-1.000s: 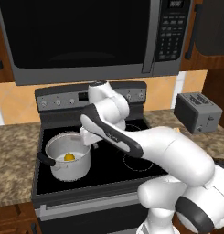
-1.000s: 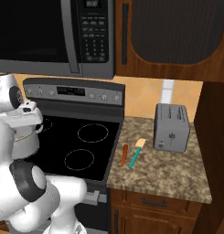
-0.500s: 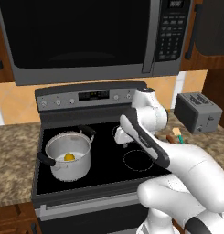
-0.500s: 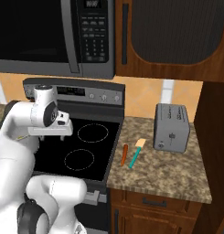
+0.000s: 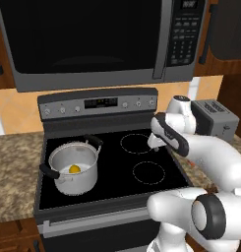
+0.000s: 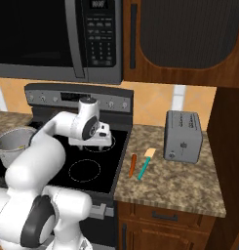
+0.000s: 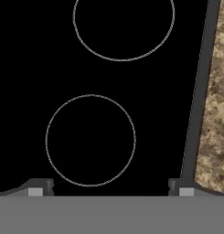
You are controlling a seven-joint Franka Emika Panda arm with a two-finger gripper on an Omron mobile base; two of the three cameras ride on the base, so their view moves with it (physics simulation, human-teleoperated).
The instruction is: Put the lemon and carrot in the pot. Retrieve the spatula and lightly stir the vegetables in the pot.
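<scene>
Lemon (image 5: 75, 169) in pot (image 5: 73, 177), carrot (image 6: 132, 165) beside spatula (image 6: 144, 167)

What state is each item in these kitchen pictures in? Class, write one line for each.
pot: upright on the front left burner, no lid
lemon: inside the pot
carrot: lying on the counter, beside the spatula
spatula: lying on the counter, not picked up
gripper: open, empty, above the stove's right burners
toaster: upright on the counter
microwave: door closed

lemon (image 5: 75, 169): small, yellow, inside pot, far left of the hand (image 6: 97, 142)
pot (image 5: 73, 170): steel, upright
carrot (image 6: 132, 165): orange, lying right of hand
spatula (image 6: 145, 164): teal handle, beside carrot
</scene>
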